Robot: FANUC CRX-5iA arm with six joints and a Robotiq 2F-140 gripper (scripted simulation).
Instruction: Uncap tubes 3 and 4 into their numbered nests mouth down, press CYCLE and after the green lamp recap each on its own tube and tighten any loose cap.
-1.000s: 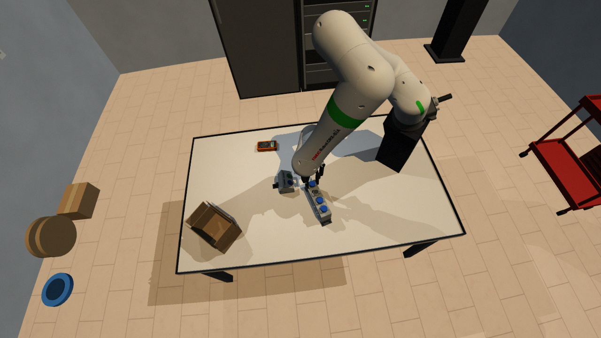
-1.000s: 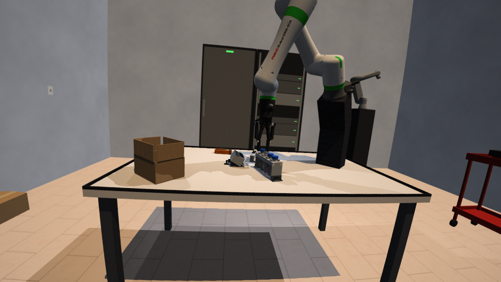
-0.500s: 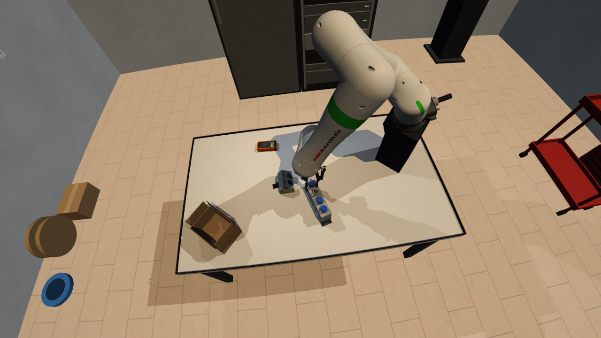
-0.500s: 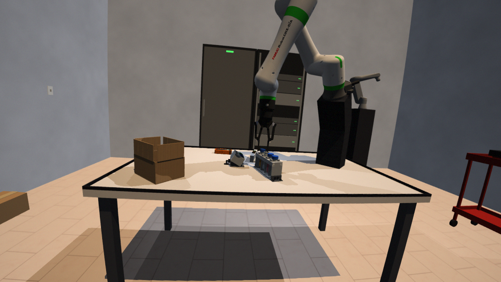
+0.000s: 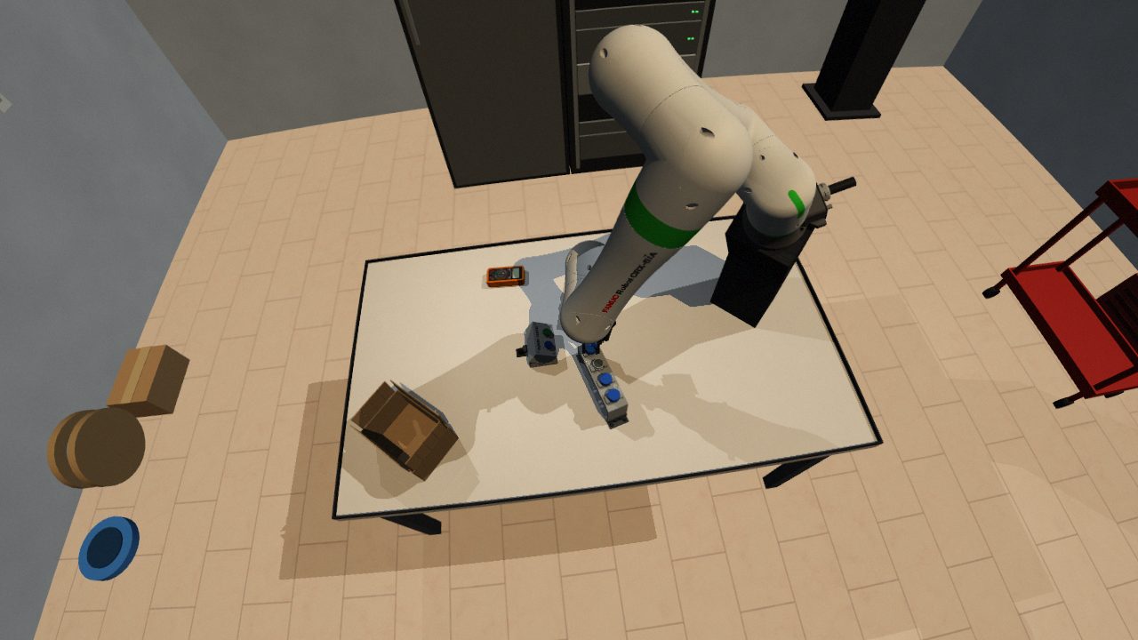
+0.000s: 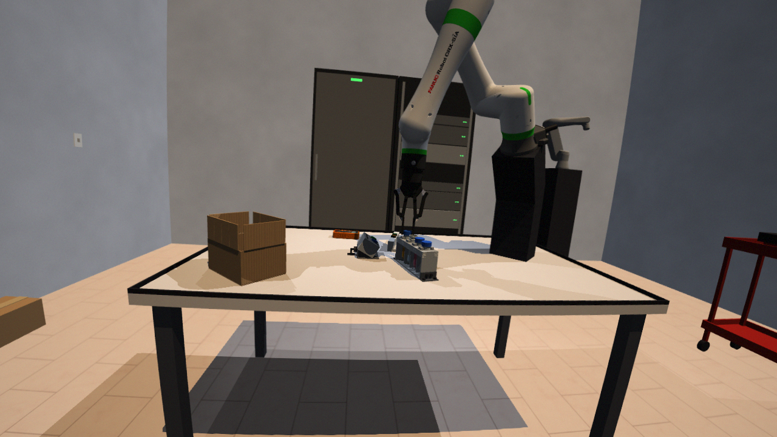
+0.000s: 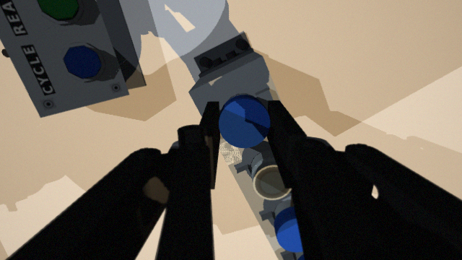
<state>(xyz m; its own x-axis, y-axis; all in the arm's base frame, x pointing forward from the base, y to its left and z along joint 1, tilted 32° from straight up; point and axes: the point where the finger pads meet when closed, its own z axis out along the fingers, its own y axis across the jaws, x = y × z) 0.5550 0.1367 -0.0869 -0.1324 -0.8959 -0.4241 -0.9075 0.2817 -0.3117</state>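
Note:
My gripper (image 7: 243,119) hangs straight down over the far end of the grey decapping station (image 5: 603,386), which also shows in the exterior view (image 6: 416,254). Its two fingers touch both sides of a blue cap (image 7: 245,120) at that end. I cannot tell if the cap sits on a tube or in a nest. Right beside it stands an uncapped tube (image 7: 271,182) with its mouth open. Further along the row is a tube with a blue cap (image 7: 289,229). The key housing (image 7: 61,54) lies to the left, with the blue CYCLE key (image 7: 82,62) and the green READY key (image 7: 58,7), both unlit.
An open cardboard box (image 5: 404,429) stands at the table's front left. An orange meter (image 5: 505,276) lies at the back. The arm's black pedestal (image 5: 751,270) stands at the back right corner. A red cart (image 5: 1082,310) stands on the floor to the right.

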